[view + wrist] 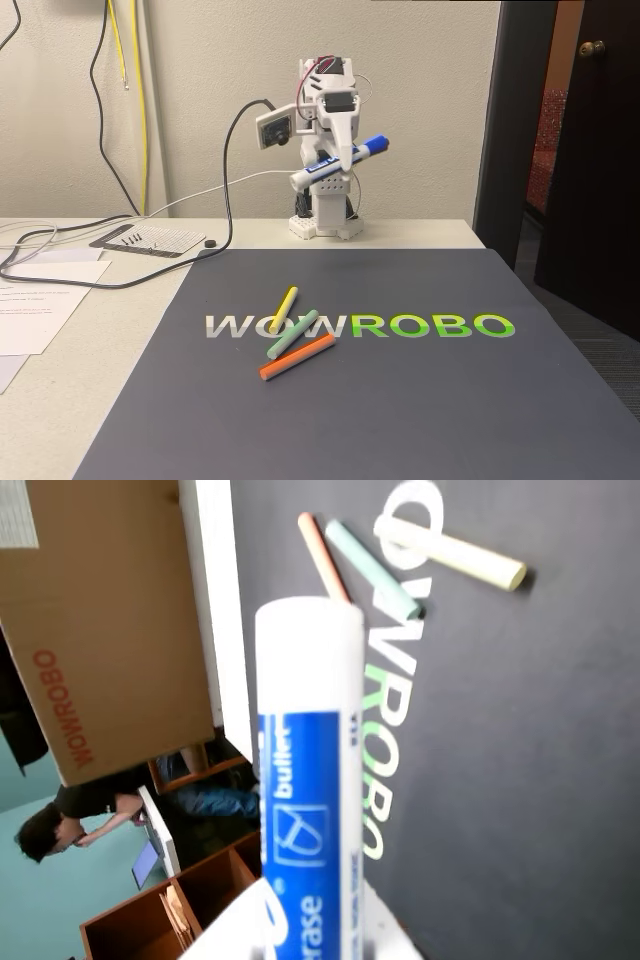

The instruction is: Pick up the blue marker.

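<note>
Dark grey WOWROBO-printed mat [400, 400] spans lower half of fixed view; white arm w/ two-finger gripper [343, 160] upright at top centre, jaws clenched on thick white-barrelled blue-capped dry-erase marker [340, 164], lifted off mat, cap tilted up-right; thin orange stick [296, 358], green stick [292, 333], yellow stick [284, 307] lie mid-mat, close together.

Blue marker [340, 163] clamped in the gripper [345, 160], raised well above the dark mat [420, 400], cap up-right. Yellow stick [285, 302], green stick [293, 332], orange stick [297, 357] lying on the mat.
</note>
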Controlling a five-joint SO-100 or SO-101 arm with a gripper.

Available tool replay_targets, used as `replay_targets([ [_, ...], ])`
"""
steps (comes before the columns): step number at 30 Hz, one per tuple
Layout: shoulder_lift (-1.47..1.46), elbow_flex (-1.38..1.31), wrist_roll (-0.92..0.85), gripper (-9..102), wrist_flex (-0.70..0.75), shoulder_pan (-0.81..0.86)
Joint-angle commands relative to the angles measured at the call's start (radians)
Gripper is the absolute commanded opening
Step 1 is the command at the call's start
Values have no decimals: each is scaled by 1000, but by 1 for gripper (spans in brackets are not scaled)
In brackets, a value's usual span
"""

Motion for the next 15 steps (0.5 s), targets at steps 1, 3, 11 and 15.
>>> replay_targets([
  [1,83,44,-37,0,-32,25],
  [3,153,95,-67,0,-41,35],
  [11,199,132,-86,0,-51,110],
  [15,216,158,-86,0,-78,129],
])
